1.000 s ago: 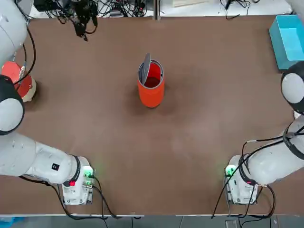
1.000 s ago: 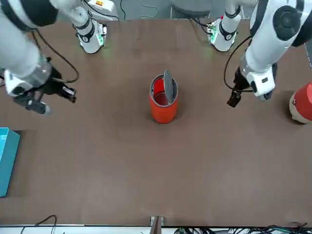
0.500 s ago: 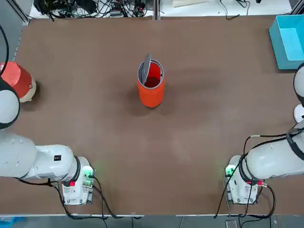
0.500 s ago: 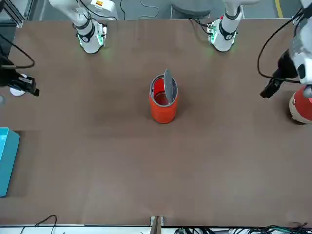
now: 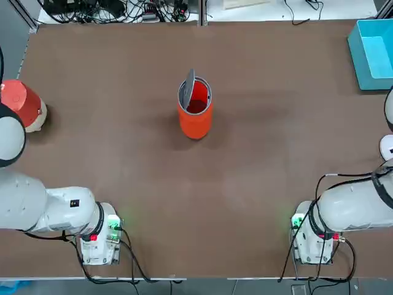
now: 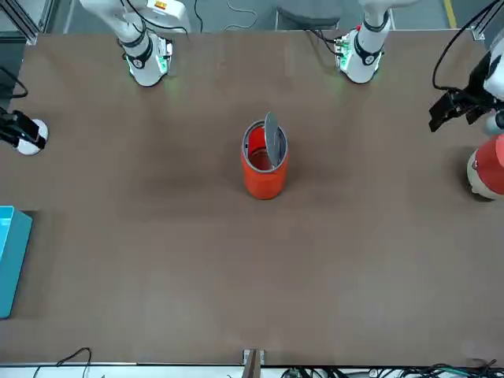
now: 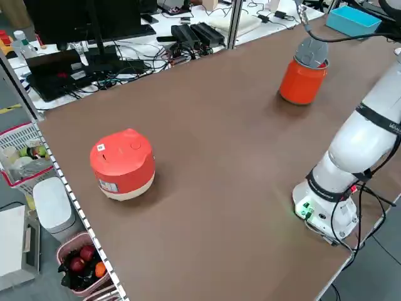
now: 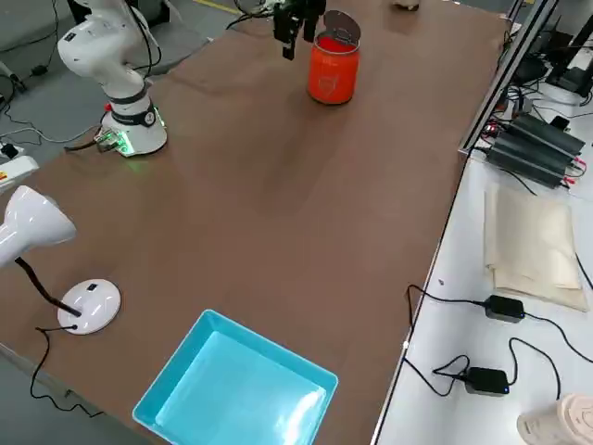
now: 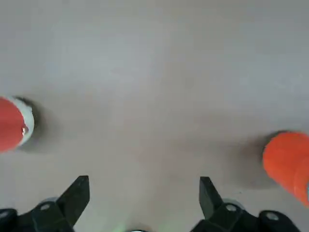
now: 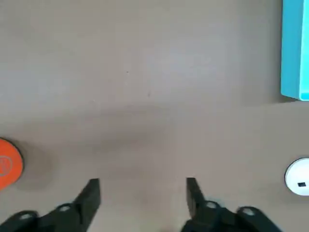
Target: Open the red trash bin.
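Red trash bin (image 5: 196,123), grey lid upright.

Landmark: bin (image 5: 196,123), upright on table (image 5: 202,203). Robot's view: box (image 5: 373,55) right of bin, slightly farther back; cooker (image 5: 23,104) left; lamp base (image 8: 90,306) right, nearer.

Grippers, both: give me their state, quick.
Left gripper: open, holding nothing, above the table near its left side.
Right gripper: open, holding nothing, above the table's right side.
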Robot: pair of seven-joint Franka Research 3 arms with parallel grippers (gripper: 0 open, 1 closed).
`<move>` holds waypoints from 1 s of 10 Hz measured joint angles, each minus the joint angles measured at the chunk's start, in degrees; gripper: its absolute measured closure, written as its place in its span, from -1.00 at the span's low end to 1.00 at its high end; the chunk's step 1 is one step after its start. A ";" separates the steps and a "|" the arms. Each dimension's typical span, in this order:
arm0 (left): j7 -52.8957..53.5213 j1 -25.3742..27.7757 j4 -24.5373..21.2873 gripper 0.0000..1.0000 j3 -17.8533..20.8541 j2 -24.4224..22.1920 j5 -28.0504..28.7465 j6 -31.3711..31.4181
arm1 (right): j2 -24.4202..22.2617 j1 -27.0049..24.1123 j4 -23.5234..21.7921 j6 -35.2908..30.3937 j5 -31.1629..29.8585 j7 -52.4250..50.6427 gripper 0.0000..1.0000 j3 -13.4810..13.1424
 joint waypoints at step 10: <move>5.39 2.09 0.23 -1.00 0.28 0.36 -0.43 0.00 | -7.95 -0.01 -10.61 5.43 -0.55 -1.91 -1.00 0.16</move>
